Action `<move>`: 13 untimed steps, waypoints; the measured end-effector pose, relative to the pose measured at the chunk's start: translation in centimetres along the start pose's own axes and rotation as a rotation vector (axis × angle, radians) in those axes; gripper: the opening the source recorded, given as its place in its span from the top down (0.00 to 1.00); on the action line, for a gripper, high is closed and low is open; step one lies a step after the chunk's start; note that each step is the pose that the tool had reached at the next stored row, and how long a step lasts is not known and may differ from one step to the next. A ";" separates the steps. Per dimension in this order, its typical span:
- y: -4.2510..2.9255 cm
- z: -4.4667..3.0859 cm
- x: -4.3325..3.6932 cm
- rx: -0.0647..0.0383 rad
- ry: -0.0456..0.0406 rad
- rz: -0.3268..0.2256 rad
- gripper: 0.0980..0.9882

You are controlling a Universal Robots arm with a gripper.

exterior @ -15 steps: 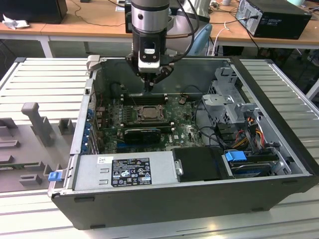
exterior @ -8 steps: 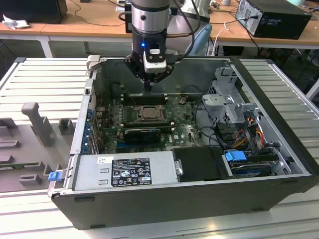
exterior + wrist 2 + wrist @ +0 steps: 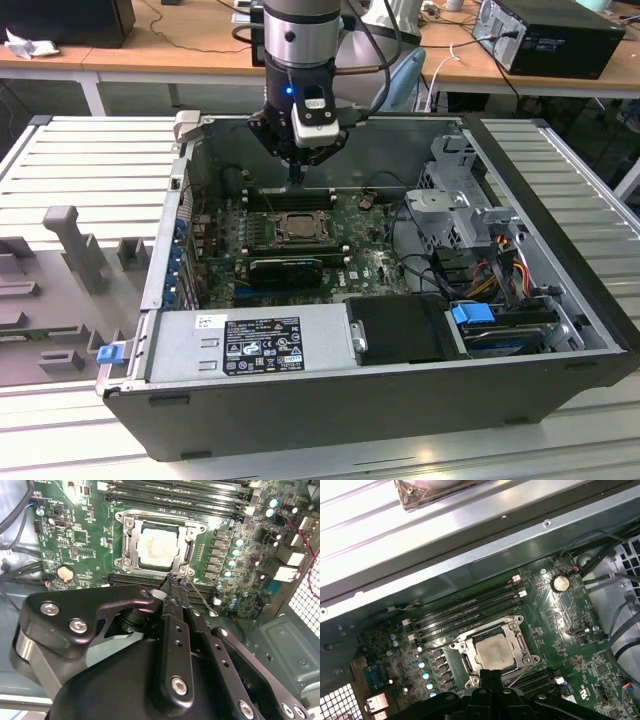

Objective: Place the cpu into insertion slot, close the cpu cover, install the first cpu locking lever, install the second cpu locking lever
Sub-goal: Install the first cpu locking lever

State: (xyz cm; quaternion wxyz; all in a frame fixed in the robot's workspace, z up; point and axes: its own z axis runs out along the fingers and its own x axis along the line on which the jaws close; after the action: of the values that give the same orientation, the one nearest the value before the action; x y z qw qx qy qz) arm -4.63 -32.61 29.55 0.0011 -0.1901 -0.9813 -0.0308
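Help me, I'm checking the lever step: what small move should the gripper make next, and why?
Probably ease the shut fingers onto the thin metal wire lever that angles away beside them. The silver-topped square cpu already sits in the dark metal-edged insertion slot with the thin metal frame cpu cover lying flat over it, so latching seems to be what remains.
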 end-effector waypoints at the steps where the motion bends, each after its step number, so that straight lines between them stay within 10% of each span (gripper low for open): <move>1: 0.00 0.00 0.00 0.000 0.0004 -0.007 0.99; 13: 0.00 0.00 0.00 0.001 0.0033 -0.054 0.99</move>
State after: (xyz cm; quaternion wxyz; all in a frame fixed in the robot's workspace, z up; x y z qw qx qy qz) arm -4.63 -32.61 29.55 0.0019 -0.1635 -0.9861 -0.0308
